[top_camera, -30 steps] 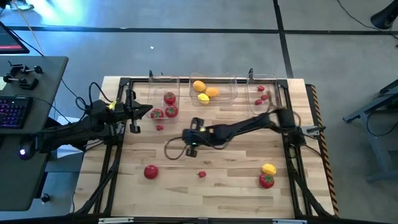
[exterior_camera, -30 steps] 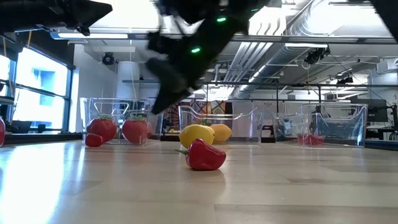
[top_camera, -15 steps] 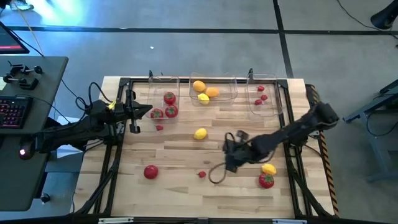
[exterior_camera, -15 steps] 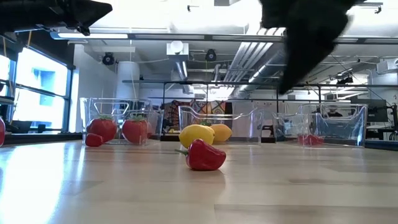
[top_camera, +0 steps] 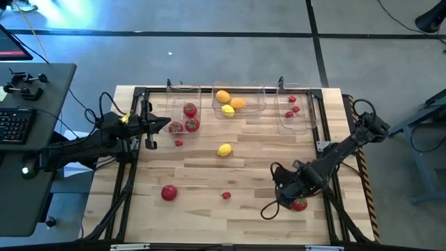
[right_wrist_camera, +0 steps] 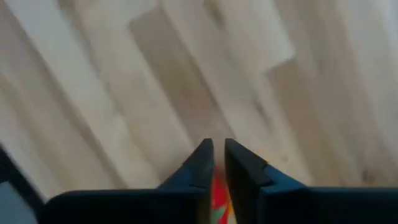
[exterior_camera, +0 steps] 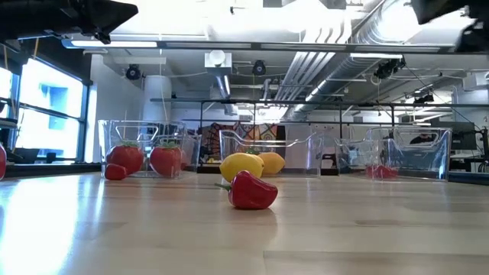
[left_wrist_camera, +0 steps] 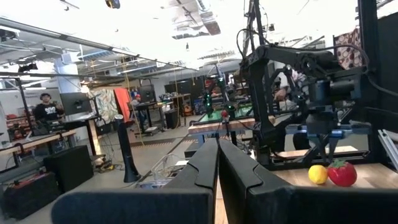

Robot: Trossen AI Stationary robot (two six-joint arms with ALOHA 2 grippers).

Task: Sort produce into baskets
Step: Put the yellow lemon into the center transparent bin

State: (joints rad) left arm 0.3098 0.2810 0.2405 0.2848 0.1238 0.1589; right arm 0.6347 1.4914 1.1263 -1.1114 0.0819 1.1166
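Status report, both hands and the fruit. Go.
Left hand shut, parked by the left bin. Right hand narrowly parted above the near-right tomato. Nothing blocking it.

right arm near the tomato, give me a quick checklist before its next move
1. Right gripper over the tomato: ok in the high view, tomato partly under it.
2. Jaws wide enough to take it: not ok, only a thin gap in the right wrist view.
3. Tomato held: no, just a red sliver shows between the jaws.
4. Tomato basket has room: ok, three tomatoes inside.
5. Left gripper out of the way: ok, parked by that basket, shut.
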